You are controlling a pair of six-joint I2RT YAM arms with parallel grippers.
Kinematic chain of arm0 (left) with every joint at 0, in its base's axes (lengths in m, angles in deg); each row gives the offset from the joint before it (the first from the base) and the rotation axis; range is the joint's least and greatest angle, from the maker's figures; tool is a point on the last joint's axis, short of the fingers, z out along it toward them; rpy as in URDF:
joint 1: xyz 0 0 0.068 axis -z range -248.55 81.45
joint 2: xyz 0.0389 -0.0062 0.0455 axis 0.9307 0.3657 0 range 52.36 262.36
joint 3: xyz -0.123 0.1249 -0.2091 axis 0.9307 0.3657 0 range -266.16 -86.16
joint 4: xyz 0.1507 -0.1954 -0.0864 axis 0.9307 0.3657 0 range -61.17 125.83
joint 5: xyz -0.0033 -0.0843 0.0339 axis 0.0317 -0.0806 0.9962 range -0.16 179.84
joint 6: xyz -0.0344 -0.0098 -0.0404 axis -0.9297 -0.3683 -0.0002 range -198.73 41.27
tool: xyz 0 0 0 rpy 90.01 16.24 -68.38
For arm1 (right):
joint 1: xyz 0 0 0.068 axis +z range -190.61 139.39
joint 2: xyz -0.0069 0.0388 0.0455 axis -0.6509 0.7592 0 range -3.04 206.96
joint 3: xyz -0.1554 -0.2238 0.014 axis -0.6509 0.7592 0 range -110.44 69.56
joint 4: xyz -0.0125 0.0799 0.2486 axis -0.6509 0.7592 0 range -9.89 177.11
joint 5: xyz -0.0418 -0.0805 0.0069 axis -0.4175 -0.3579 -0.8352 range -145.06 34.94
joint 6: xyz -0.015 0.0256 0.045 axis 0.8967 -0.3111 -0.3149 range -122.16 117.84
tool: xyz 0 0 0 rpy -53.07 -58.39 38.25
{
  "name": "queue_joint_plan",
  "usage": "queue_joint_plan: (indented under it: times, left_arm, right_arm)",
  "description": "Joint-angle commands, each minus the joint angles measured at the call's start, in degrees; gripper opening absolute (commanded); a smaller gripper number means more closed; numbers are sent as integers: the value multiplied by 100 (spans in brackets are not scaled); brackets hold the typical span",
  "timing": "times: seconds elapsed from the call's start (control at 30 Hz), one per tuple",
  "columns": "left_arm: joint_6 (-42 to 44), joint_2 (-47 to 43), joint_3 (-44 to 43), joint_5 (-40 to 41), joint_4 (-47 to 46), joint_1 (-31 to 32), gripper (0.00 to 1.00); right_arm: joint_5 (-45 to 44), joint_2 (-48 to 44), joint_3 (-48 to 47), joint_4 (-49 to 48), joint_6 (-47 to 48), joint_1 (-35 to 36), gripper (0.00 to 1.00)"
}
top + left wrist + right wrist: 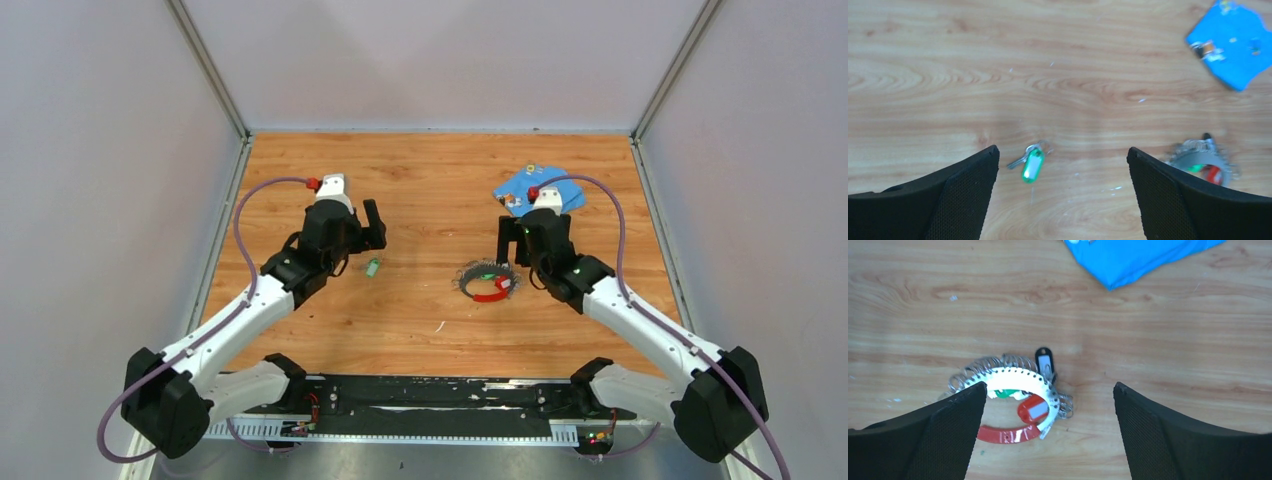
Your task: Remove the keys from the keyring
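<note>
Many small silvery loops (979,366) fan out around the keyring (1015,373), which lies flat on the wooden table (430,180), a little right of the table's middle in the top view. A red sleeve (1007,434) covers the near part of its rim. A red plastic tag (1033,409) lies inside the ring, with a bit of green showing beside it. A black-tagged key (1045,360) sticks out at the far side of the ring.

One key with a green tag (1033,164) lies alone on the wood, well apart from the ring and off to its left in the top view.

Directly over the ring hangs the right gripper (1049,386), its two dark fingers spread wide with nothing between them but the ring and the table below. One finger hides the ring's edge in the right wrist view. It does not touch the ring.

Over the green-tagged key hangs the left gripper (1063,154), its fingers likewise wide apart and holding nothing. The key shows in the gap between them, nearer one finger than the other.

Further back, near the right rear corner, lies a blue flat piece (540,188), just beyond the right wrist and apart from the ring.
</note>
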Motion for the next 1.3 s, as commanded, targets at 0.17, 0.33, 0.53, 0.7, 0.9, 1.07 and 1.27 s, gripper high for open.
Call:
queue_joint_plan:
  times: [0.17, 0.33, 0.53, 0.7, 0.9, 1.07, 1.27]
  left_arm:
    - [942, -274, -1335, -1023, 974, -31, 100]
    - [956, -270, -1830, -857, 1357, -29, 100]
    - [976, -338, -1896, -841, 1404, -27, 100]
    - [989, -342, -1903, -695, 1389, -27, 100]
    - [1023, -324, -1898, -688, 1319, -27, 100]
    - [1012, -316, -1893, -671, 1261, -27, 100]
    - [1060, -304, -1917, -653, 1321, -27, 100]
  right_arm:
    - [-310, 119, -1531, 647, 132, -73, 100]
    - [-246, 184, -1938, 662, 53, -79, 100]
    - [12, 220, -2246, 574, 55, -84, 100]
    - [101, 233, -2243, 499, 101, -84, 100]
    - [152, 306, -2244, 492, 118, -84, 100]
    - [150, 325, -2272, 492, 168, -85, 100]
    - [171, 333, -2264, 485, 164, -83, 100]
